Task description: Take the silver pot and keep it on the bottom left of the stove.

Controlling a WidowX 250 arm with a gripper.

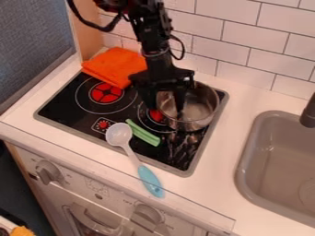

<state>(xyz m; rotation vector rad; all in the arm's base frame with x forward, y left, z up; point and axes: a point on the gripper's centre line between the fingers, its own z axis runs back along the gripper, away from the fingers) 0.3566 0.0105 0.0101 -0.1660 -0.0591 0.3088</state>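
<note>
Countertop — silver pot, mouth upward

There is one round silver metal pot, one black two-finger gripper and one black glass stovetop with two red-centred round burners in sight. I count one folded orange cloth, one spoon with a whitish bowl and blue handle, two round grey knobs, one grey basin sink and one black faucet.
</note>
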